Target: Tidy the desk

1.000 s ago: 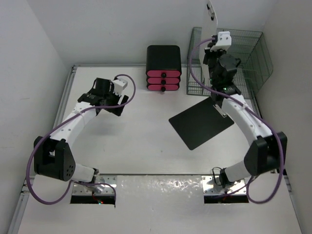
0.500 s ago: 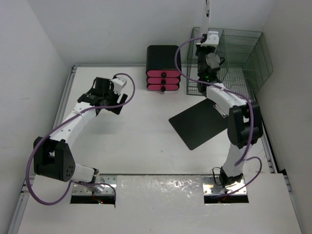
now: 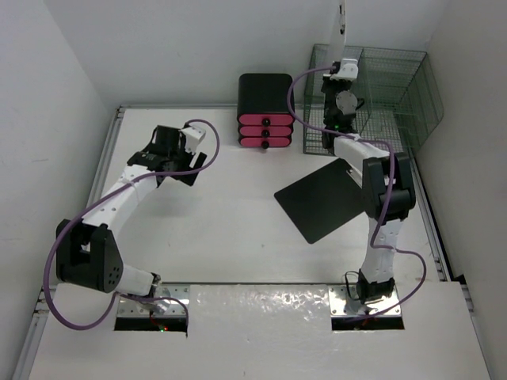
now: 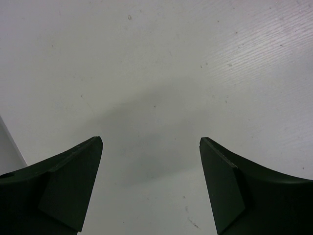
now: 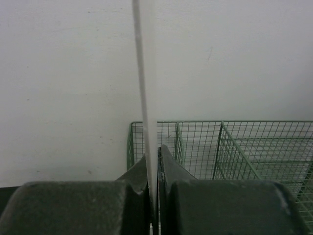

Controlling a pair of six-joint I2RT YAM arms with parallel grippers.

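Arm bases: two silvery mounting plates [image 3: 367,305] sit at the bottom of the overhead frame, with purple cables [image 3: 52,273] looping up each arm.
Desk: the large flat white tabletop [image 3: 230,229] fills the middle of the frame, and thin grey metal rails [image 3: 105,158] run along its left and right edges.
Open room: the bare white surface runs from the lower centre to the left arm.
Mat: a flat black rectangular mat [image 3: 325,202] lies tilted like a diamond right of centre. Its right corner is near the right rail, and the right arm covers that corner.
Left gripper [image 4: 150,142]: it is left of centre in the overhead frame. Its jaws are spread wide over bare desk with nothing between them.
Drawer unit: a black box with three pink drawer fronts [image 3: 266,131] stands at the desk's far edge, top centre.
Right gripper [image 5: 153,169]: it is raised at the upper right, clenched on a thin white sheet [image 5: 145,73] held upright and seen edge-on.
Basket: a green wire basket [image 3: 400,83] sits in the upper right corner, behind the gripper and close to the right wall.
Writing: it is too small to read on any item.
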